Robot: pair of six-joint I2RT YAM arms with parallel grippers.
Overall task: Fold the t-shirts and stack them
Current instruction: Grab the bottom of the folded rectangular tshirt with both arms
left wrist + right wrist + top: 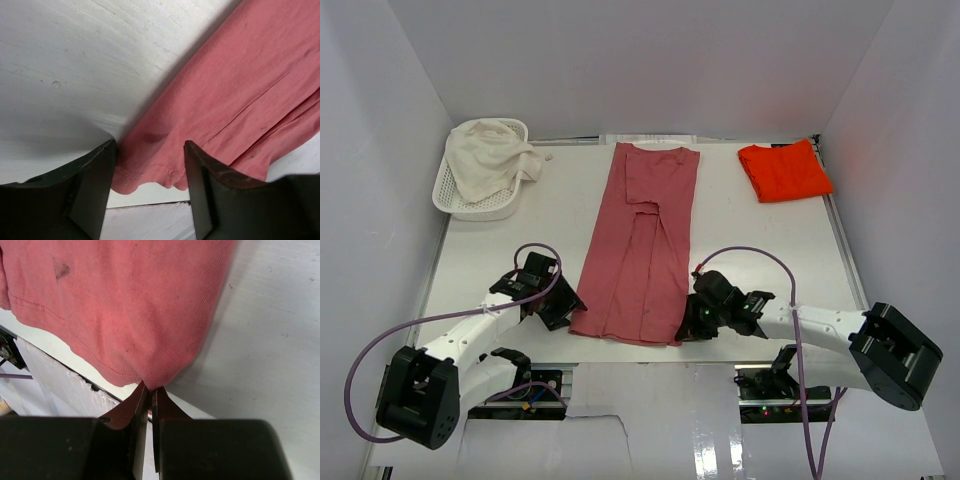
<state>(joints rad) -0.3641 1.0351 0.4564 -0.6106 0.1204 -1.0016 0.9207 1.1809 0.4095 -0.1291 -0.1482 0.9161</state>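
We see the dusty rose t-shirt (645, 245) lying lengthwise down the middle of the surface (550, 215), collar at 12 o'clock, hem at 6. Our left gripper (150, 152) stands apart, astride the hem's 7 o'clock corner. Our right gripper (150, 391) is pinched together on the 5 o'clock corner. The orange-red t-shirt (783, 170) lies folded at 1 o'clock.

Open table (550, 220) flanks rose shirt (645, 250); basket (485, 210) fills far-left corner

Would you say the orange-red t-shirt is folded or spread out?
Folded: the orange-red t-shirt lies as a compact rectangle, no sleeves showing.
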